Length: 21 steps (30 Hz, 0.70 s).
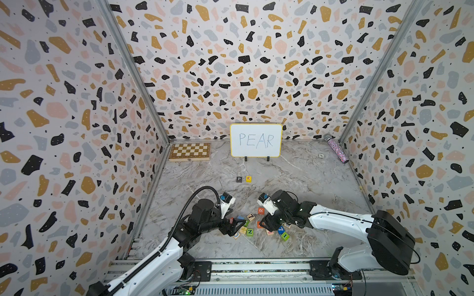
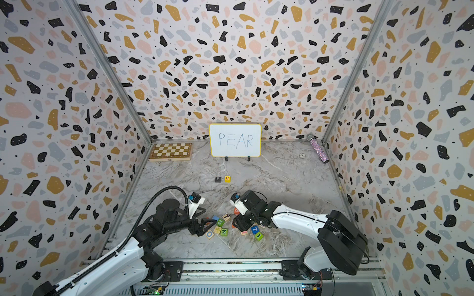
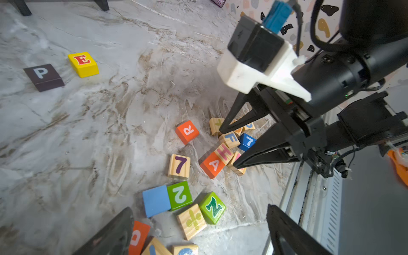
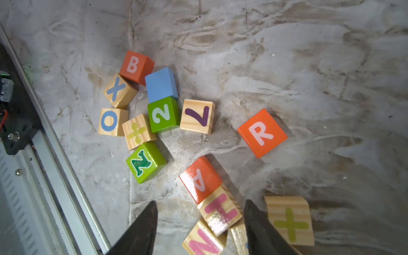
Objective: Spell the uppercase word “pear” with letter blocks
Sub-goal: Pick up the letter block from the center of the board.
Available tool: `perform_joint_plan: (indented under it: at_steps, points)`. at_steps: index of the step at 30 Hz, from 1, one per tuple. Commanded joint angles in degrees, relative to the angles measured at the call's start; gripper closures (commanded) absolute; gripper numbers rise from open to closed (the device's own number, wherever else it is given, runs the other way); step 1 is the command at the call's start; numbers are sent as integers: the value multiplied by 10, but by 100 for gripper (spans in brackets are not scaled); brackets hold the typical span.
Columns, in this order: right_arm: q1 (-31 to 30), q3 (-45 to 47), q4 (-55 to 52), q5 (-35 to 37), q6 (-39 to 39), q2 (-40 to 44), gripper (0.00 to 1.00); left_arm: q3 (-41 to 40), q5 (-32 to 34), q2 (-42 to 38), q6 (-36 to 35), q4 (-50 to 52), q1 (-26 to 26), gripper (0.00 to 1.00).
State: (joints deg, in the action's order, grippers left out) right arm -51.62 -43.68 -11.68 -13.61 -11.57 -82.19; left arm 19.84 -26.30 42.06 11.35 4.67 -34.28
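Terrazzo-patterned walls close in a grey marble-look table; at the middle of its far edge stands a yellow-edged whiteboard with PEAR handwritten on it, a chessboard lies in the far left corner and a glittery bottle sits by the far right corner; about the middle of the table the black P block and the yellow E block sit side by side, P on the left, just apart, letters up; the other cubes lie in a loose heap near the middle of the near edge; the orange-red R block sits alone on the heap's far side, letter up, clear of its neighbours; the orange-red A block lies letter up with one side touching a plain-wood H block; the right gripper hangs low over that pair, jaws partly apart and clamped on nothing, the H block between the tips with a clear gap on one side and the A block just beyond them; the left gripper hovers over the heap's left part, jaws spread wide and empty; a green Z block, a green 2 block and a plain blue block show between its fingers in the left wrist view; a wood 7 block lies between the green 2 block and the R block.
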Motion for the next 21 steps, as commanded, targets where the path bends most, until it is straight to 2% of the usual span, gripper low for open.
perform_joint_plan:
  at_steps: [1,9,18,21]
  points:
    - [-4,-50,-58,8,41,-30,38,-11,-7,-5,-12,-24,-16,1]
    - [-27,-107,-112,12,104,-113,37,-20,-11,-9,-20,-36,-23,1]
    - [-28,-119,-102,22,123,-142,34,-25,-5,-22,-23,-37,-25,1]
    - [-29,-121,-106,20,128,-151,38,-23,-3,-15,-22,-37,-26,1]
